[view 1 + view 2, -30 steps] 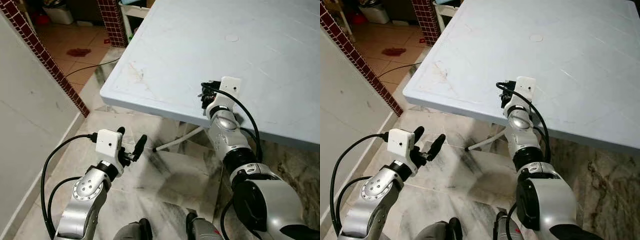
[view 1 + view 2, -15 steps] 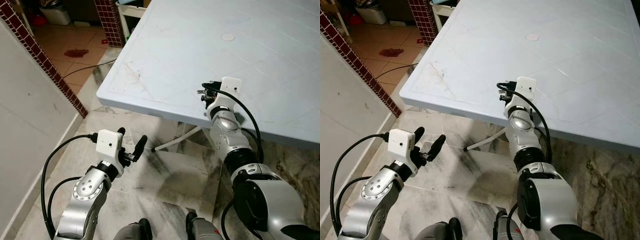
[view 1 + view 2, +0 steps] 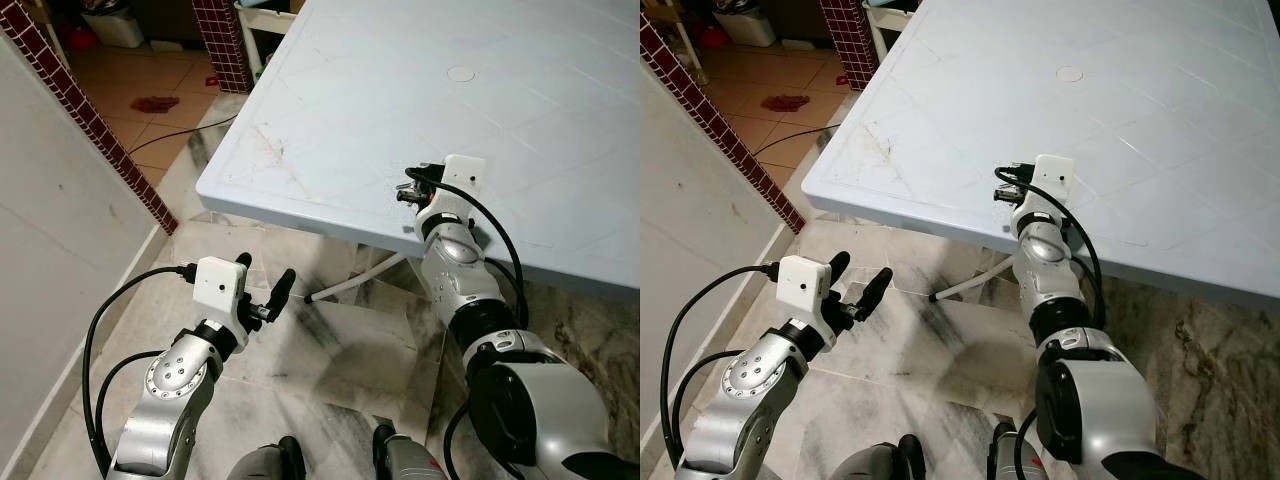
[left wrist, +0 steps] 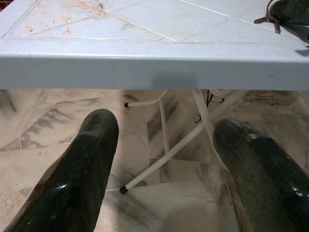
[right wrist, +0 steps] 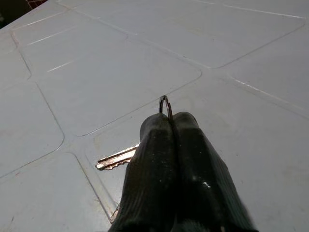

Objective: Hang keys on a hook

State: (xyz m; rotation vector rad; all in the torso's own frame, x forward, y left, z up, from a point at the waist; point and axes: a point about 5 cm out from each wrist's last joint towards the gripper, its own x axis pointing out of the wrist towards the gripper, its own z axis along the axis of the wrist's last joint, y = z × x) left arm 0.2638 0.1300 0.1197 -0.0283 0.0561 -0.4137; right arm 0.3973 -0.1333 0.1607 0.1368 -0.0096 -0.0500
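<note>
Right gripper is seen pressed shut, fingers together, with the ring of the keys pinched at the fingertips. In the right wrist view a brass key blade is seen sticking out sideways from under the closed fingers, close over the pale blue table; whether the blade touches the surface cannot be told. In the left eye view the right gripper is placed at centre right of the frame, over the near edge of the table, with the keys visible as a small metallic bit at the fingertips. The white camera box on the wrist is seen just behind the gripper, and a black cable is looped along the silver arm.

Left gripper is held at lower left of the frame, at about table height, over the marble floor, well apart from the keys. Its fingers are spread apart, nothing between them. In the left wrist view the table edge is seen across the upper frame, white table legs under it, and the right gripper with the keys at the upper right corner.

A red-brick tiled pillar and a white wall are seen at the left of the frame, a dark cable on the floor at upper left.
</note>
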